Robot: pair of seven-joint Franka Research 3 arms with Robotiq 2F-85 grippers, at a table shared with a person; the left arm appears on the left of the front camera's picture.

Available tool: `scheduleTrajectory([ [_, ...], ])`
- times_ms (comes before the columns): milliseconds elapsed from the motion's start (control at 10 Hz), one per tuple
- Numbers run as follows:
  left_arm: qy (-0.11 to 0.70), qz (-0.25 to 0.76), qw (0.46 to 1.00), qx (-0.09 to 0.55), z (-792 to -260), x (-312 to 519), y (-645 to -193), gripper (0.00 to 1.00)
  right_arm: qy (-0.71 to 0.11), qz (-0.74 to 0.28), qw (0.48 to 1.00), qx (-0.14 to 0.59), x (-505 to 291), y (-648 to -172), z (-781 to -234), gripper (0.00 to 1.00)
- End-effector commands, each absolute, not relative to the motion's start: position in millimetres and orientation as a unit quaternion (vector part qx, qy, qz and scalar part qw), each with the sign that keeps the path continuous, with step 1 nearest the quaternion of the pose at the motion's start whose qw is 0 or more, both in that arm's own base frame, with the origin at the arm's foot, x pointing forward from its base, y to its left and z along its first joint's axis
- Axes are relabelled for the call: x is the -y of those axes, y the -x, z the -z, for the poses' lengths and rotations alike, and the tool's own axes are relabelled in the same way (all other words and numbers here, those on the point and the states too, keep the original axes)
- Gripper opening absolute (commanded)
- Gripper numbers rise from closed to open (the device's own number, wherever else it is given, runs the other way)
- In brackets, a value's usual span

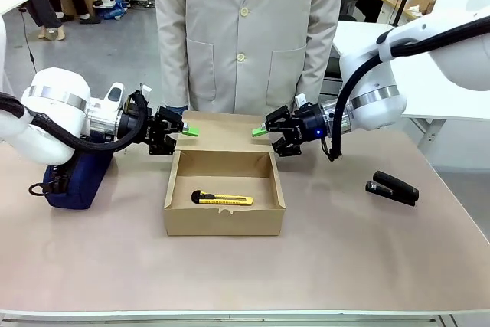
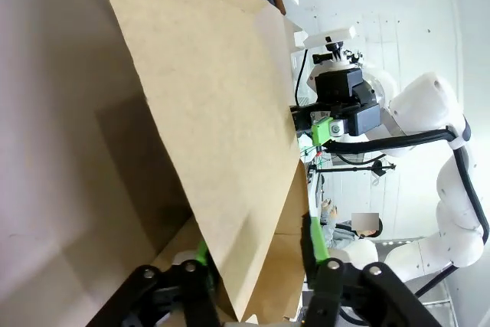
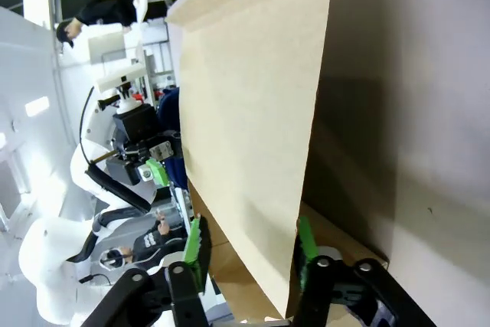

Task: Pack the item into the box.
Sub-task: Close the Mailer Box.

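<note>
Step in hand: closing up. Yellow utility knife (image 1: 223, 200) already lies flat on floor of cardboard box (image 1: 222, 221), toward near wall, nothing else inside. Box sits open mid-worktop (image 1: 344, 258), flap lid (image 1: 226, 122) tilted back at far side. My left jaws and right jaws are spread, not clamped, each straddling one side edge of flap. Next, I judge: pinch both edges, swing flap nearward evenly, else lid twists.
</note>
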State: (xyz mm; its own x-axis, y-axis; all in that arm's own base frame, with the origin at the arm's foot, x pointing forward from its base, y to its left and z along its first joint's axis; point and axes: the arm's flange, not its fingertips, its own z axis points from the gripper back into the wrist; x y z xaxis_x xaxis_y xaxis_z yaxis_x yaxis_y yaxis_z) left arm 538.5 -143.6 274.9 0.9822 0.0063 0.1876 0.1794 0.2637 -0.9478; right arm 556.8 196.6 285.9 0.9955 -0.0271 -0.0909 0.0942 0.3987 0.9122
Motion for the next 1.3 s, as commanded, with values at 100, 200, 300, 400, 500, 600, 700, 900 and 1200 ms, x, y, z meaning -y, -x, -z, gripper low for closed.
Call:
scheduleTrajectory([
  [100,0.614,0.064,0.780,0.105,-275.6,145.7,-540.4,0.41,-0.559,0.028,0.828,-0.031,-195.3,-563.1,-286.0,0.41],
  [200,0.614,0.067,0.779,0.108,-276.8,145.5,-540.0,0.41,-0.560,0.027,0.827,-0.031,-195.0,-562.7,-285.7,0.41],
  [300,0.616,0.069,0.777,0.114,-279.2,144.2,-539.8,0.41,-0.564,0.024,0.825,-0.031,-194.3,-561.6,-285.8,0.41],
  [400,0.617,0.069,0.775,0.119,-282.1,143.3,-539.2,0.41,-0.568,0.020,0.822,-0.026,-192.7,-560.4,-287.5,0.41],
  [500,0.618,0.074,0.772,0.126,-286.4,142.2,-537.4,0.41,-0.575,0.012,0.818,-0.016,-191.1,-557.8,-290.8,0.41],
  [600,0.620,0.079,0.769,0.136,-292.6,141.5,-533.9,0.41,-0.581,0.005,0.814,-0.004,-188.9,-554.8,-295.3,0.41],
  [700,0.620,0.086,0.765,0.149,-300.2,138.9,-531.1,0.41,-0.579,0.004,0.816,0.008,-186.5,-552.1,-300.3,0.41],
  [900,0.619,0.089,0.763,0.163,-309.7,135.5,-528.6,0.41,-0.586,-0.013,0.809,0.031,-184.3,-544.3,-307.8,0.41],
  [1200,0.615,0.110,0.755,0.199,-322.1,139.0,-516.8,0.41,-0.595,-0.055,0.795,0.105,-185.1,-533.2,-311.4,0.41],
])
